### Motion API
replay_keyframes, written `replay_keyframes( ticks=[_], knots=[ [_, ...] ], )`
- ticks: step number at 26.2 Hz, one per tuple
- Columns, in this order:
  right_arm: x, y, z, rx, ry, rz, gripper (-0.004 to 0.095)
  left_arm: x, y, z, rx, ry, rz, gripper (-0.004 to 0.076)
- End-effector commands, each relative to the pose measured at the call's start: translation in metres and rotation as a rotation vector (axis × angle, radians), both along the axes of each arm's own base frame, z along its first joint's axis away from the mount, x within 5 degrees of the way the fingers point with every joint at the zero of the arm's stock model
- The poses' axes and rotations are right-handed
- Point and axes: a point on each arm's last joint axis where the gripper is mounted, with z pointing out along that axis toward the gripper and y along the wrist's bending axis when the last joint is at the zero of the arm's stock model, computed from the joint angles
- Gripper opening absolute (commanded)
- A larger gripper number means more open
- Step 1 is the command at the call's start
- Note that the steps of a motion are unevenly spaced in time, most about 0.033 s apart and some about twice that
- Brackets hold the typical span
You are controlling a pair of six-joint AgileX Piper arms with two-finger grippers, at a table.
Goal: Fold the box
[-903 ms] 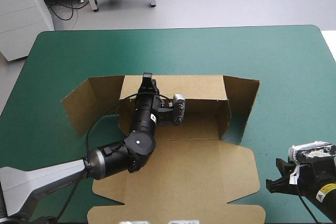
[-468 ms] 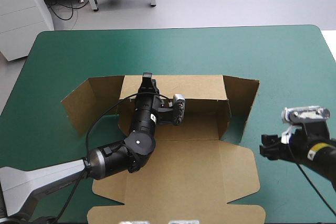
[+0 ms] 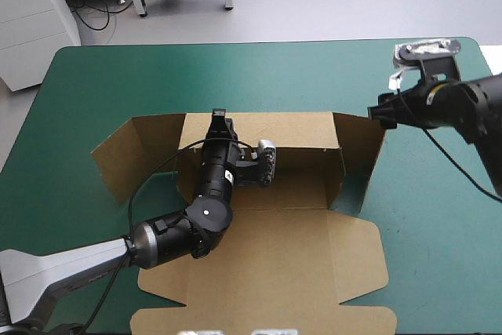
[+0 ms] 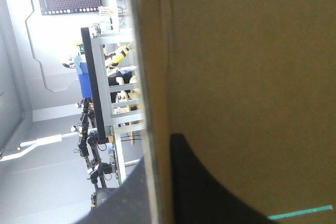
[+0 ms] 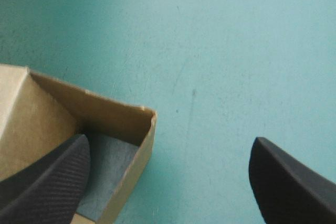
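The teal-green table cover carries the box, a cut sheet of brown corrugated board, at its middle. The sheet's long axis runs from 9 to 3 o'clock in the high view. Its lid panel lies flat toward 6 o'clock. The long back wall stands raised at 12 o'clock. A side flap stands up at each end, and the right-hand flap angles out toward 3 o'clock.

The left gripper sits at the back wall's top edge, toward its 9 o'clock end. In its wrist view the black fingers are all but closed, one on each face of the board, pinching the wall's rim.

The right gripper hovers at the right-hand flap's upper far corner, at about 2 o'clock from the box's middle. It is plainly the nearer arm to that flap. In its wrist view the two black fingers stand wide apart and hold nothing. The flap's corner lies between them, near the middle of the gap, with only bare cover ahead of one finger.

Judging from this, the coming move depends on that alignment. The gripper would need to close on the flap's edge before the flap can be swung inward.
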Motion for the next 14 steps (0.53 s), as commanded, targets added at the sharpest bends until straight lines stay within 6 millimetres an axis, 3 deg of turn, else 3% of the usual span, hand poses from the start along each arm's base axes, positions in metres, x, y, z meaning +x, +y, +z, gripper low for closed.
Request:
replay_keyframes(
  ticks=[1, 7, 11, 14],
  knots=[
    [0.027, -0.004, 0.022, -0.019, -0.042, -0.022, 0.0763, -0.003, 0.002, 0.02, -0.05, -0.064, -0.003, -0.0032],
    [0.081, -0.018, 0.008, 0.098, 0.1, -0.009, 0.0761, -0.003, 0.002, 0.02, -0.057, -0.065, -0.002, -0.0032],
    [0.11, -0.026, -0.021, 0.179, 0.186, 0.003, 0.076, -0.003, 0.002, 0.02, -0.057, -0.065, -0.002, -0.0032],
    [0.117, -0.028, -0.033, 0.137, 0.215, 0.018, 0.076, -0.003, 0.002, 0.02, -0.057, -0.065, -0.002, -0.0032]
  ],
)
